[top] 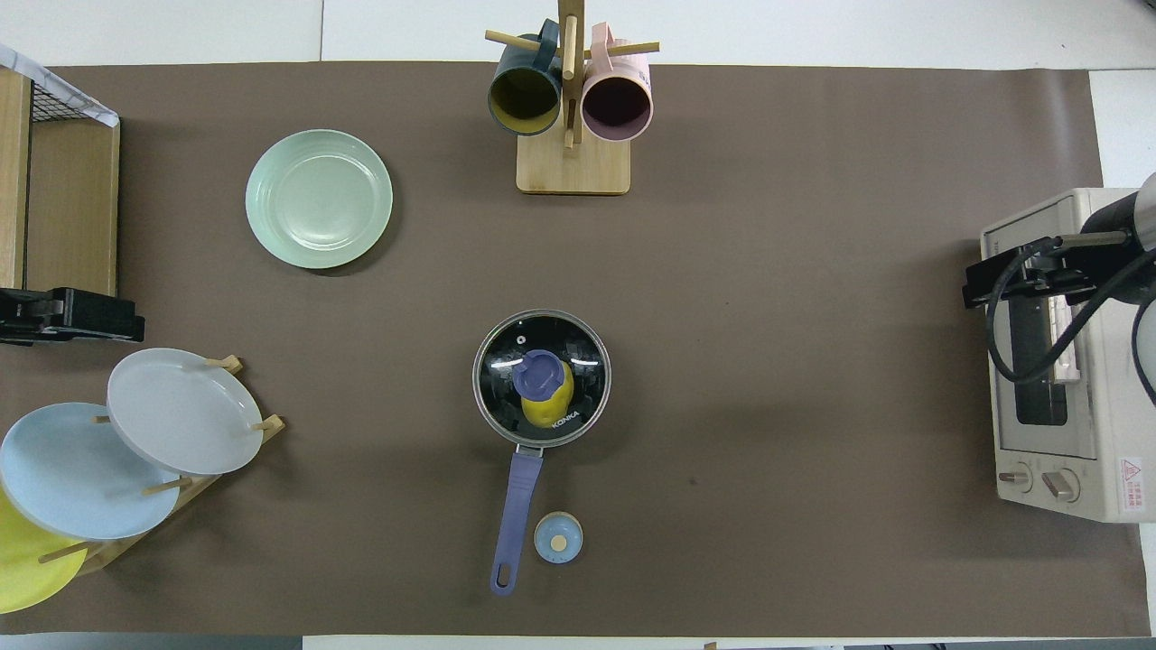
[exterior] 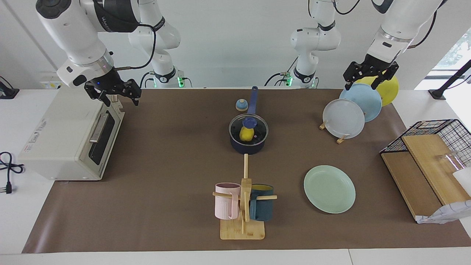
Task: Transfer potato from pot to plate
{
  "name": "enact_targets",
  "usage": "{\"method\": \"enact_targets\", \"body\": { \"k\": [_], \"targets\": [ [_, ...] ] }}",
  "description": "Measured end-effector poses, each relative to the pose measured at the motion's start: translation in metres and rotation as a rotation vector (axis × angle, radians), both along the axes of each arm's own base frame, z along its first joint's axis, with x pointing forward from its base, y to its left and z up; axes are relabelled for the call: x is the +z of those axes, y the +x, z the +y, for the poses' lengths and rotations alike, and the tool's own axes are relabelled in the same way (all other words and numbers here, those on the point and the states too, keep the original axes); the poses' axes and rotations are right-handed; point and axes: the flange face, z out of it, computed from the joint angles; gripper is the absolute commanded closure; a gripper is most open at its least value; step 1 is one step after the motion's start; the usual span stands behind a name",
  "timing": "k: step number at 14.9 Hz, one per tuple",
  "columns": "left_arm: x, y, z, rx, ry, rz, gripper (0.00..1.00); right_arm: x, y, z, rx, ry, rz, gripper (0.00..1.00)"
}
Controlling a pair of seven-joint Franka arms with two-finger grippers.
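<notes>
Mug stand (exterior: pixel 242 221) at mat edge (exterior: pixel 184 251)

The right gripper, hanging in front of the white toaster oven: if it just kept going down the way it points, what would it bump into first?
Probably the brown mat: the open right gripper points down in front of the toaster oven's door, though depth is uncertain.

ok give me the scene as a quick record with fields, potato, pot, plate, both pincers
potato: inside the pot, seen through the glass lid
pot: mid-table, lid on, handle toward the robots
plate: mint green, bare, farther from the robots than the pot, toward the left arm's end
left pincer: open, raised over the plate rack, holding nothing
right pincer: open, raised in front of the toaster oven, holding nothing
</notes>
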Motion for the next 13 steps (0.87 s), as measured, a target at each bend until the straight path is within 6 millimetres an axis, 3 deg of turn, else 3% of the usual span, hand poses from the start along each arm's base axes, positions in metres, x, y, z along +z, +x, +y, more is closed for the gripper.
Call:
{"method": "enact_targets", "body": {
  "k": [7, 13],
  "targets": [
    [0.0, 0.0, -0.001, -0.002, -0.001, -0.003, 0.0, 0.0, 0.0, 0.0, 0.0, 0.0, -0.001, 0.0],
    [0.009, -0.004, -0.019, -0.035, -0.006, -0.037, 0.0, 0.002, 0.001, 0.012, 0.067, 0.017, -0.019, 0.0]
  ]
}}
